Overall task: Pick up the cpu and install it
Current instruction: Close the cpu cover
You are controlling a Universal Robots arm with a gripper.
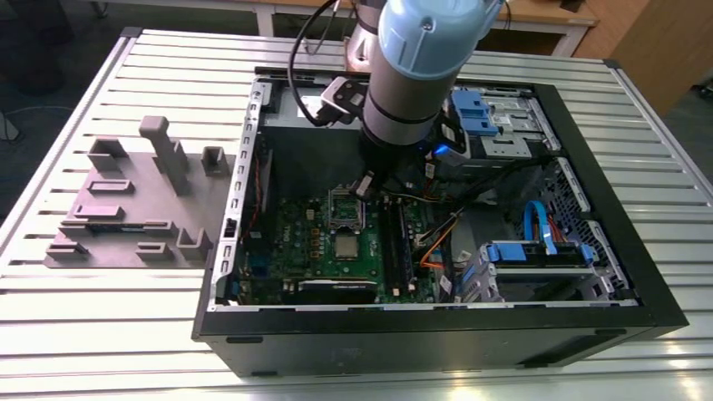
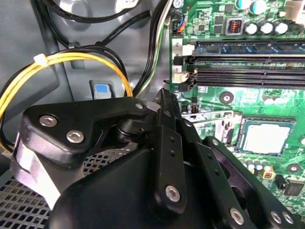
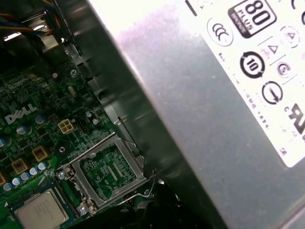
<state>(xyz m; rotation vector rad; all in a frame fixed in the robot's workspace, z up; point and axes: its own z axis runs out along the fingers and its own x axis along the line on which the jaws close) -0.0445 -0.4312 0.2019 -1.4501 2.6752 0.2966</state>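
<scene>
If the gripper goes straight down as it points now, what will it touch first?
Probably the open metal socket frame on the motherboard, beside the cpu; the gripper hangs above it, though depth is unclear.

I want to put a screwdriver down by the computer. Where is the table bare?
The slatted metal table is bare at the exterior view's lower left, bordered by the grey plastic fixture block and the open black computer case. Inside the case is crowded: green motherboard, blue and orange cables, robot arm.
</scene>
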